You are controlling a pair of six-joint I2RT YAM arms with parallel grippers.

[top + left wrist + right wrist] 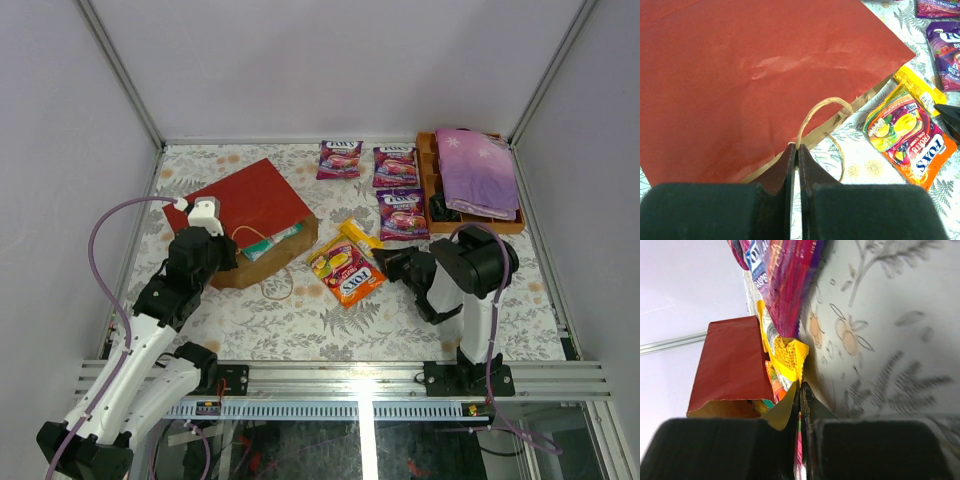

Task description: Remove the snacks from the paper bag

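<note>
The red paper bag (250,200) (750,75) lies flat at the left with its brown mouth facing right. My left gripper (226,236) (798,149) is shut on the bag's beige cord handle (815,112). A green-white snack (272,240) pokes out of the mouth. Just outside lie an orange pouch (345,272) (912,137) and a small yellow bar (358,235) (920,87). My right gripper (383,262) (801,386) sits low at the orange pouch's right edge and is shut, with the yellow bar's wrapper end between its fingers.
Three purple pouches (340,158) (395,165) (402,213) lie at the back. A brown wooden tray (428,170) at the back right holds a folded purple cloth (478,170). The bag's second cord handle (280,290) loops onto the table. White walls enclose the table.
</note>
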